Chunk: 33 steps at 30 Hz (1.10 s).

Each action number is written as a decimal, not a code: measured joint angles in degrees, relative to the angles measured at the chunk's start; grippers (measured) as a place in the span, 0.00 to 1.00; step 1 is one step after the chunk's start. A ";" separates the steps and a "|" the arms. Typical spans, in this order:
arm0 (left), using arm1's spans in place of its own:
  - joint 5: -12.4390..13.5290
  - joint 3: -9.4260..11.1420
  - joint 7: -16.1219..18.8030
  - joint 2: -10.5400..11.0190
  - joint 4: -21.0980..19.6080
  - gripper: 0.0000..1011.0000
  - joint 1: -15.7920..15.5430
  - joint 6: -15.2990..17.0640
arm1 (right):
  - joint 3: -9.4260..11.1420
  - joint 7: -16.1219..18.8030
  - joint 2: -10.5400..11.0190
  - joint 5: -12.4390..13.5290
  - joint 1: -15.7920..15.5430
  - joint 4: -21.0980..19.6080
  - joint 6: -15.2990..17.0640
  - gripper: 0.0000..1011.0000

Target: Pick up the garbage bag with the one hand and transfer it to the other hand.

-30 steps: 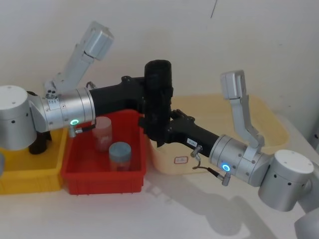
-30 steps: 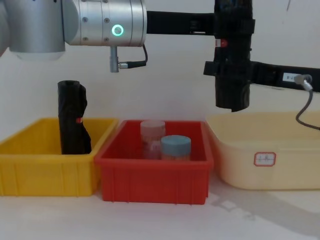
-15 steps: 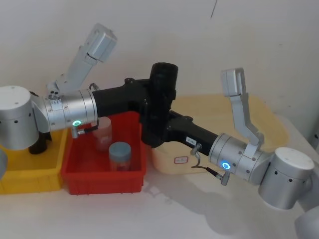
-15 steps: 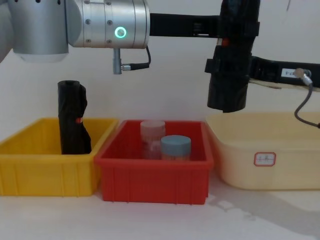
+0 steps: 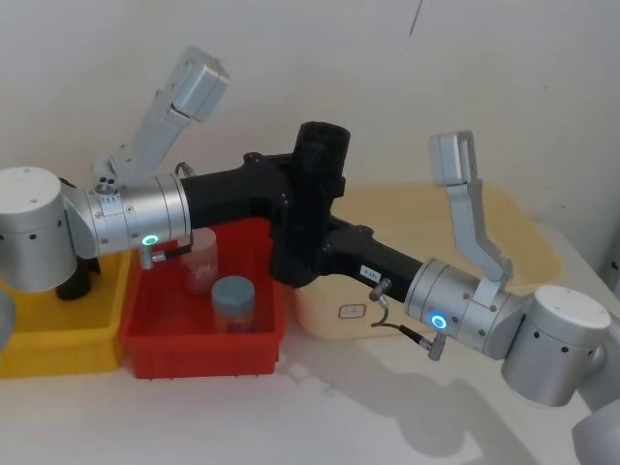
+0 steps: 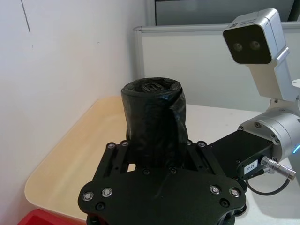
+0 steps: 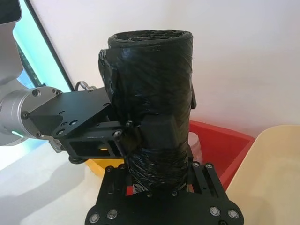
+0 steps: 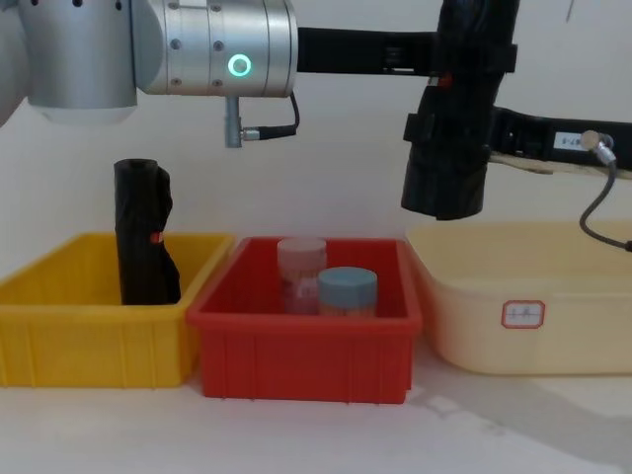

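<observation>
The garbage bag (image 5: 325,147), a tall black roll with a small red mark, hangs tilted in the air above the gap between the red bin and the cream tub. My left gripper (image 5: 312,186), on the wrist with the green ring light, is shut on its upper part. Coming in from the right, my right gripper (image 5: 298,254), with the white sticker and blue ring light, is shut on its lower part. In the chest view the bag (image 8: 446,193) leans with its lower end toward the left. The wrist views show the roll (image 6: 152,117) (image 7: 154,79) clamped between black fingers.
A yellow bin (image 8: 89,341) at the left holds a bent black roll (image 8: 143,237). The red bin (image 8: 306,355) in the middle holds a pink jar (image 8: 301,259) and a blue-lidded jar (image 8: 347,286). A cream tub (image 8: 464,331) stands at the right.
The bag has tilted from upright, its lower end swinging to the left and its top to the right. My left gripper has stayed shut on it and my right gripper has closed on it.
</observation>
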 joint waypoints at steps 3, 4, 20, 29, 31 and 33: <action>0.00 0.02 -0.03 -0.01 0.02 0.51 -0.01 0.00 | 0.00 -0.22 -0.02 0.00 0.00 0.00 -0.20 0.57; 0.00 0.02 -0.03 -0.01 0.02 0.54 -0.02 -0.01 | 0.00 -0.31 -0.03 -0.01 0.00 0.01 -0.27 0.57; -0.24 -0.82 2.89 1.77 -2.15 0.99 1.05 1.22 | 0.42 -4.50 -0.52 -1.96 1.40 2.53 -3.09 0.57; -0.08 -2.52 7.20 4.45 -4.78 0.99 2.37 2.19 | 0.11 -5.63 -0.08 -3.29 3.15 5.04 -4.23 0.57; -0.05 -3.13 8.42 5.19 -5.58 0.99 2.84 2.46 | -0.07 -5.84 0.03 -3.63 3.78 5.86 -4.50 0.57; -0.06 -3.54 9.27 5.65 -6.08 0.99 3.18 2.64 | -0.17 -6.05 0.08 -3.94 4.30 6.45 -4.74 0.57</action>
